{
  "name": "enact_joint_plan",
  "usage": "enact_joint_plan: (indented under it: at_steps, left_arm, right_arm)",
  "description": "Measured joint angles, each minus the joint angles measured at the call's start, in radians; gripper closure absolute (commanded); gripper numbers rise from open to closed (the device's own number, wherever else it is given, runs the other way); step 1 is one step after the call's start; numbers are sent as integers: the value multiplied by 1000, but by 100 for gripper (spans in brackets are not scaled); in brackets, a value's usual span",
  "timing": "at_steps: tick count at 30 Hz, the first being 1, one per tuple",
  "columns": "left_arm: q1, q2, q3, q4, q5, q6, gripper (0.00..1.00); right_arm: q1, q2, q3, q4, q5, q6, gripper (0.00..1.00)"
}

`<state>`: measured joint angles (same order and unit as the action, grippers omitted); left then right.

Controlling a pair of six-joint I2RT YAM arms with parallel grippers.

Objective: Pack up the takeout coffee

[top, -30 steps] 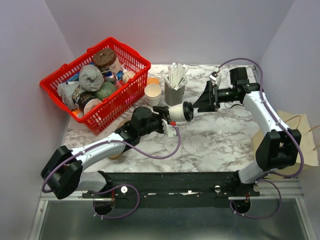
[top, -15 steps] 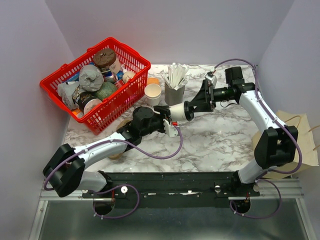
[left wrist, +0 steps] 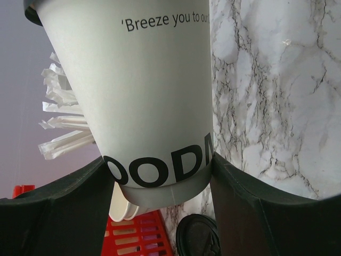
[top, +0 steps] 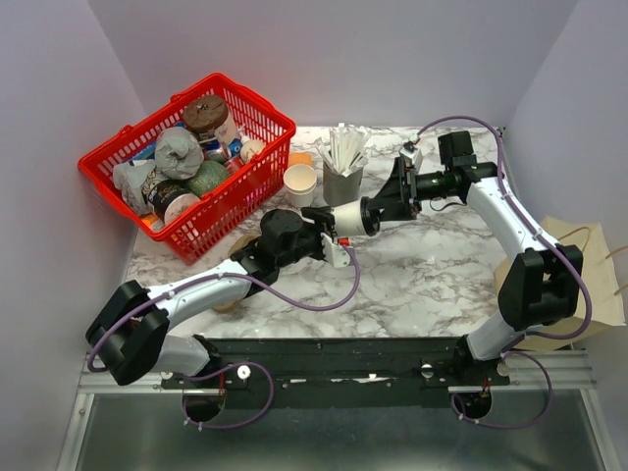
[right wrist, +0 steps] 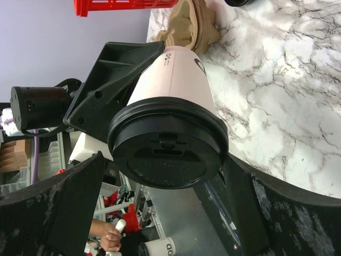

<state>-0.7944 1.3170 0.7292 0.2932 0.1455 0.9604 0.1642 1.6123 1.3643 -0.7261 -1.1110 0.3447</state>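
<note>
beside the grey stick cup (top: 341,183), the left pincer (left wrist: 159,176) is clamped on the sideways takeout coffee (top: 349,218); the right pincer (right wrist: 165,160) stands wide apart around its black lid (right wrist: 176,141).

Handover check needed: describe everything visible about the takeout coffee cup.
The takeout coffee is a cream-white paper cup printed with black lettering, capped by a round black plastic lid. It is held sideways above the marble table, base end clamped by the left tool; the open right tool flanks its lid.
</note>
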Motion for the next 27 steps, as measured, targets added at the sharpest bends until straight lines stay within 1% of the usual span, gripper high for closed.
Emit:
enact_joint_plan:
  at_steps: [3, 4, 6, 10, 14, 15, 16, 18, 19, 20, 23, 27]
  left_arm:
    - [-2, 6, 0, 4, -4, 0, 49]
    - [-3, 8, 0, 6, -5, 0, 48]
    - [-5, 10, 0, 11, -8, 0, 48]
    - [-7, 11, 4, 12, -12, 0, 48]
    - [-8, 15, 4, 12, -19, 0, 45]
    - [-8, 17, 4, 12, -21, 0, 44]
    - [-8, 20, 4, 13, -23, 0, 36]
    - [-8, 23, 4, 13, -26, -1, 28]
    - [-8, 24, 4, 16, -29, -2, 19]
    - [-8, 25, 4, 19, -31, -3, 1]
    - [-10, 26, 4, 36, -43, -12, 1]
    - [-12, 23, 3, 35, -60, -31, 1]
  right_arm:
    - [5, 0, 0, 0, 4, 0, 3]
    - [6, 0, 0, 0, 6, 0, 6]
    - [7, 0, 0, 0, 13, -1, 9]
    - [7, 0, 0, 0, 27, -3, 17]
    - [12, 3, 4, -3, 40, -6, 17]
    - [14, 4, 6, -5, 45, -6, 19]
    - [15, 6, 7, -6, 49, -7, 26]
    - [18, 8, 10, -9, 56, -10, 28]
    - [18, 9, 14, -12, 58, -13, 28]
    - [19, 10, 22, -17, 63, -16, 28]
    - [20, 11, 66, -48, 100, -60, 28]
    - [22, 10, 169, -127, 200, -199, 28]
